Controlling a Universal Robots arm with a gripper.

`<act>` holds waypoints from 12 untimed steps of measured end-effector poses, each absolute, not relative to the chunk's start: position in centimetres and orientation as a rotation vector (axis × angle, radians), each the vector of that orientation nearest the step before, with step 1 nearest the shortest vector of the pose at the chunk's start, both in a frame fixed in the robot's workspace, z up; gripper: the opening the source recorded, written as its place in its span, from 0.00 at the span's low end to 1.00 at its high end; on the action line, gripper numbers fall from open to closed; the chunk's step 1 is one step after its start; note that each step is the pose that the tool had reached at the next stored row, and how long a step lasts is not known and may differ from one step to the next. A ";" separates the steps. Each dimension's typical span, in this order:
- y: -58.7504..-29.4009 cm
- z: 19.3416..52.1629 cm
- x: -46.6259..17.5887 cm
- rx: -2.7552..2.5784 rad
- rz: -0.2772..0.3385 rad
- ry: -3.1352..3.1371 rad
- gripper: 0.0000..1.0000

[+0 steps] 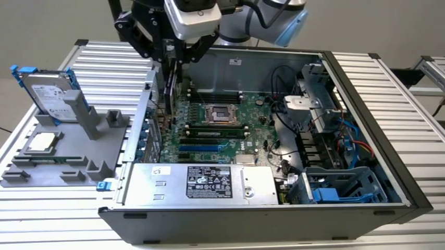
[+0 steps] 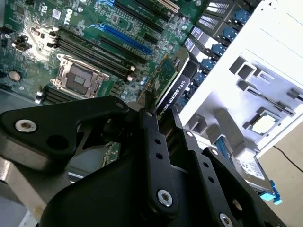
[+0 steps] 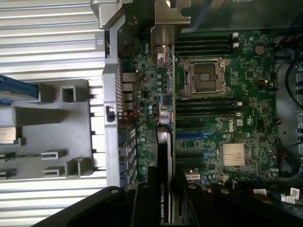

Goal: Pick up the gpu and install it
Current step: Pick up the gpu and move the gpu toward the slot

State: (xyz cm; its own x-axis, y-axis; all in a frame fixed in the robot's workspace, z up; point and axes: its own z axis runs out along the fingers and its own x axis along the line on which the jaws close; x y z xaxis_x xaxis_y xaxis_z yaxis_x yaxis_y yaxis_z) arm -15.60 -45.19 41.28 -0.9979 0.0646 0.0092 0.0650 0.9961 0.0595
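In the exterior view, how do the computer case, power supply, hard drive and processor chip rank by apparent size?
Largest to smallest:
1. computer case
2. power supply
3. hard drive
4. processor chip
Nearness differs, but the order looks clear.

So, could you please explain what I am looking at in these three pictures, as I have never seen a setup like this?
It is one robot arm with a black gripper at its end. The exterior view looks from off the arm onto a slatted metal table. The two wrist views come from cameras riding on the arm, looking past the gripper. On the table lies an open computer case with its green motherboard exposed. Beside it, on the exterior view's left, a grey holder carries a hard drive and a processor chip. The gripper is shut on the gpu, held on edge over the motherboard near the case wall beside the holder. It does not sit in a slot.
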 end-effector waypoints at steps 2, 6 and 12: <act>-45.2 41.3 -15.5 -0.102 -0.094 -3.131 0.00; -45.2 41.3 -15.2 -0.102 -0.094 -3.131 0.00; -45.2 41.3 -14.8 -0.102 -0.094 -3.131 0.00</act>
State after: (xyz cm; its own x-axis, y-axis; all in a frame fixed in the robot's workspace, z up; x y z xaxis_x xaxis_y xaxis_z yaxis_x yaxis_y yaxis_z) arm -14.78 -45.20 41.28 -0.9979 0.0646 0.0092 0.0650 0.9961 0.0594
